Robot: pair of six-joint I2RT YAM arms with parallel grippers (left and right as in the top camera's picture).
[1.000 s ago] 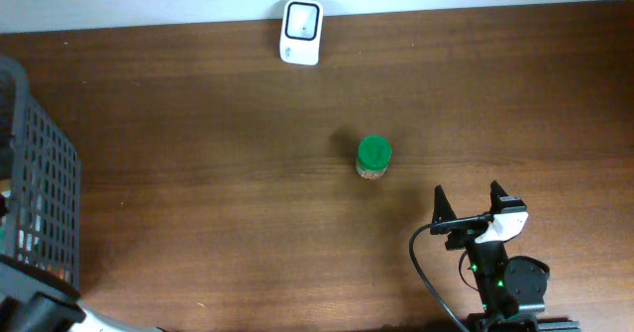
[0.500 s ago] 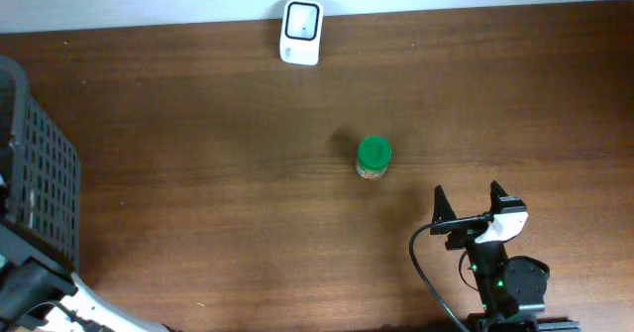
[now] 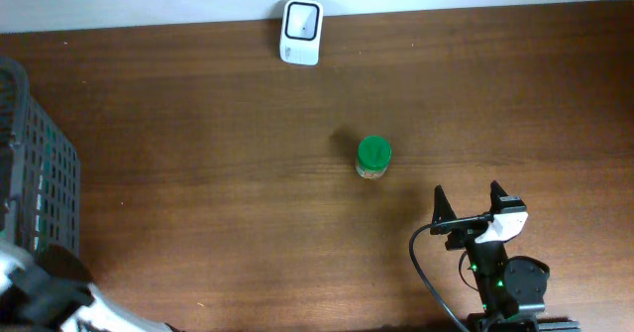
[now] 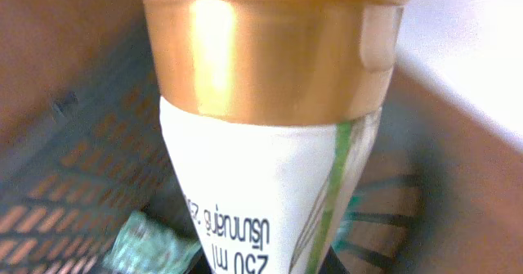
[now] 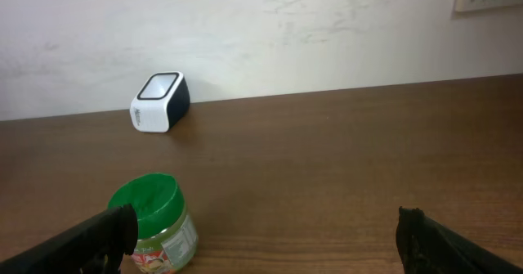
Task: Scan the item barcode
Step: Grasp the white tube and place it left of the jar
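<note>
A white tube (image 4: 270, 192) with a gold cap (image 4: 274, 45) fills the left wrist view, rising from where my left gripper's jaws sit; the jaws themselves are hidden below it, shut on the tube. Dark basket mesh (image 4: 73, 168) surrounds it. Overhead, the left arm (image 3: 45, 297) shows, at the bottom left corner. The white barcode scanner (image 3: 301, 32) (image 5: 159, 102) stands at the table's far edge. A green-lidded jar (image 3: 373, 157) (image 5: 155, 221) stands mid-table. My right gripper (image 3: 467, 205) (image 5: 270, 245) is open and empty, to the right of the jar.
A dark mesh basket (image 3: 45, 173) stands at the left table edge, with a teal packet (image 4: 151, 241) lying inside. A white wall (image 5: 261, 29) rises behind the scanner. A black cable (image 3: 421, 263) loops by the right arm's base.
The left arm's visible part has shifted at the bottom left corner beside the basket. The right arm, jar and scanner have not moved.
</note>
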